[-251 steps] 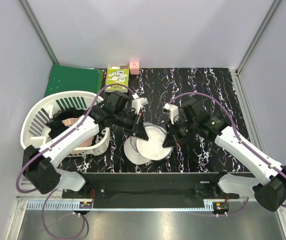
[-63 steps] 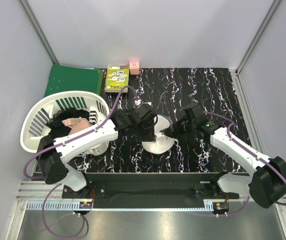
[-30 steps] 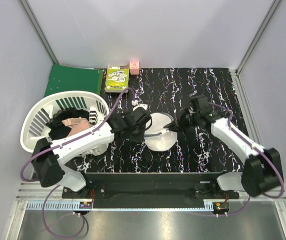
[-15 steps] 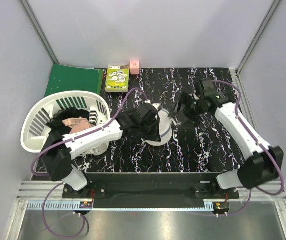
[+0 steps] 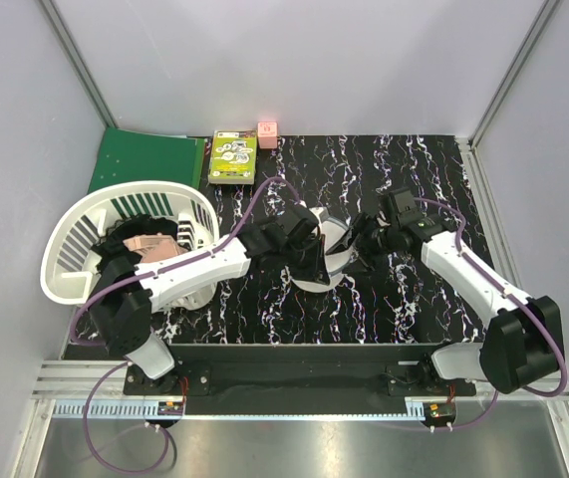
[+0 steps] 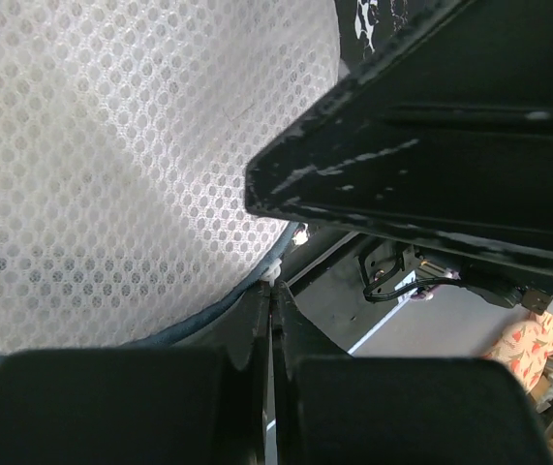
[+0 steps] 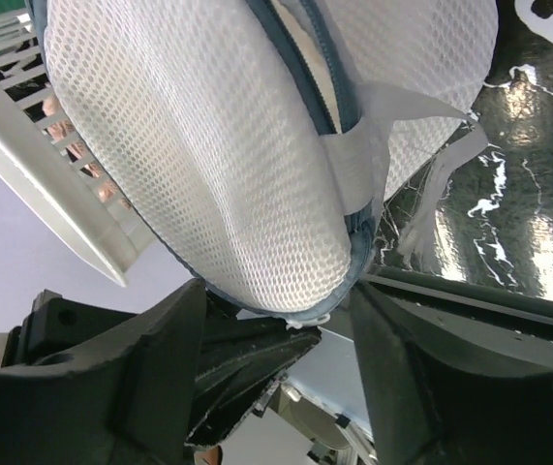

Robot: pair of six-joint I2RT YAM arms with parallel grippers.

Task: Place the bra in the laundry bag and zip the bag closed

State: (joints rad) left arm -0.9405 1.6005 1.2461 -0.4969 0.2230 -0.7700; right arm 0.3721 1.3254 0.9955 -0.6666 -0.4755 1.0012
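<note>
The white mesh laundry bag stands on edge on the black marbled table, held by my left gripper only. My left gripper is shut on the small white zipper pull at the bag's dark rim, with the mesh filling that view. My right gripper is open, and its fingers straddle the bag's lower rim. The dark blue zipper line runs over the bag's top. The bra does not show; I cannot see inside the bag.
A white slatted basket at the left holds pale pink and dark garments. A green folder, a green box and a small pink block lie at the back. Grey walls stand around the table.
My right gripper has come down a little and now straddles the bag. My left gripper has stayed shut and shifted slightly right along the rim.
</note>
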